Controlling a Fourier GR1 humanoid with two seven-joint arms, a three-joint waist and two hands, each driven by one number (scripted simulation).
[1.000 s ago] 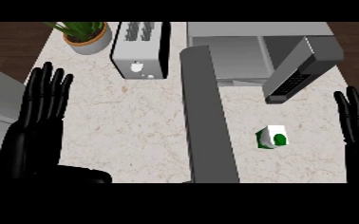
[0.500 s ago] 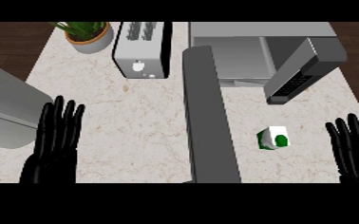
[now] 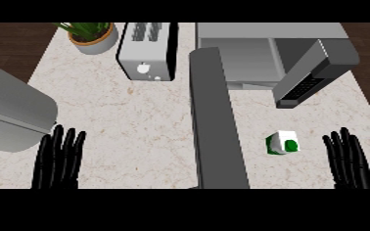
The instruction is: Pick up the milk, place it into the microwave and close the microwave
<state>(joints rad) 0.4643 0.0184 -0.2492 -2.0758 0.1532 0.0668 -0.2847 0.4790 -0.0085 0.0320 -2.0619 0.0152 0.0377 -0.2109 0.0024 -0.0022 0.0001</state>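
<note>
A small white milk carton (image 3: 282,143) with a green label stands on the counter at the right, in front of the microwave (image 3: 271,54). The microwave's door (image 3: 314,73) hangs open, swung out toward me from its left side. My right hand (image 3: 348,159) is open, fingers straight, a short way to the right of the carton and not touching it. My left hand (image 3: 59,159) is open at the lower left, far from the carton.
A toaster (image 3: 148,51) and a potted plant (image 3: 92,35) stand at the back left. The microwave's long dark grey door (image 3: 215,122) runs down the counter's middle. A grey object (image 3: 22,110) shows at the left edge.
Both hands have slid down toward the lower edge. The left hand also moved right, and more of the grey object has come into view at the left.
</note>
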